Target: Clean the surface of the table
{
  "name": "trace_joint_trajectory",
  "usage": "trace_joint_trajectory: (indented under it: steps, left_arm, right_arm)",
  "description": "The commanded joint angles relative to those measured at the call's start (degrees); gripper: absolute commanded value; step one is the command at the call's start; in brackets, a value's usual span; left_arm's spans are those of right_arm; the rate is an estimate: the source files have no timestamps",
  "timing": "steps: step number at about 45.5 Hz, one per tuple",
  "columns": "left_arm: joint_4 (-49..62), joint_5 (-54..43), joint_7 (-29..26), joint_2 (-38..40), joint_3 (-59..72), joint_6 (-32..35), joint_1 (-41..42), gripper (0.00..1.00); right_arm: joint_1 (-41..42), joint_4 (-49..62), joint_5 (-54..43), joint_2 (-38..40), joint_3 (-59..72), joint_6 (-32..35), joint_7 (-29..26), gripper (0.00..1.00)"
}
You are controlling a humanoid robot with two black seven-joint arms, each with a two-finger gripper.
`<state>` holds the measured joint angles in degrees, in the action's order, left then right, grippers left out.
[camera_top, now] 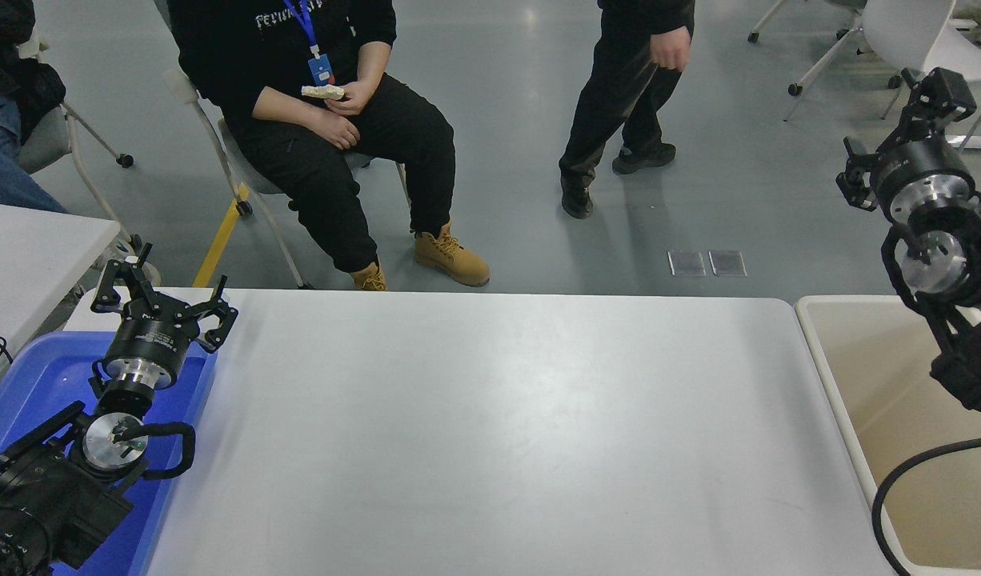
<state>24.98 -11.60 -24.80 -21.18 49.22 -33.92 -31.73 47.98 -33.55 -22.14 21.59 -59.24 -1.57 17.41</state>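
Left claw (164, 302) sits spread over the blue tray (26, 384), right claw (906, 120), grip unclear, hangs high above the beige bin (874, 416) beside the white bench (498, 432).

Blue tray (34, 376) at left edge. Beige bin (882, 448) at right. Seated person (330, 120) holds pale object (322, 92); second person (626, 104) stands beside. White chair (914, 40) far right.

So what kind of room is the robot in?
Probably a robot test lab or workshop: a white table with bins beside it, a smooth grey floor with rolling chairs, and people watching nearby.
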Motion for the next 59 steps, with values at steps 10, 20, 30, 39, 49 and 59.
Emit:
trace_joint_trajectory:
  steps: [10, 20, 30, 39, 49, 59]
  left_arm:
    - [-0.02, 0.0, 0.01, 0.0, 0.0, 0.0, 0.0, 1.0]
    - [-0.02, 0.0, -0.07, 0.0, 0.0, 0.0, 0.0, 1.0]
    - [0.06, 0.0, 0.01, 0.0, 0.0, 0.0, 0.0, 1.0]
    - [-0.02, 0.0, 0.01, 0.0, 0.0, 0.0, 0.0, 1.0]
    - [-0.02, 0.0, -0.07, 0.0, 0.0, 0.0, 0.0, 1.0]
    - [-0.02, 0.0, 0.01, 0.0, 0.0, 0.0, 0.0, 1.0]
  right_arm:
    - [-10.88, -0.02, 11.16, -3.39, -2.02, 6.4, 3.07, 0.99]
    - [-14.93, 0.24, 11.16, -4.27, -0.79, 9.04, 7.81, 0.99]
    - [-16.25, 2.26, 11.07, -5.24, 2.73, 9.04, 10.1, 0.99]
    - [-15.37, 4.64, 11.16, -6.29, 5.45, 9.04, 10.27, 0.99]
    - [-12.82, 4.37, 11.16, -6.29, 5.54, 9.12, 13.34, 0.99]
    - [-12.73, 4.81, 10.89, -6.29, 6.95, 9.04, 15.72, 0.99]
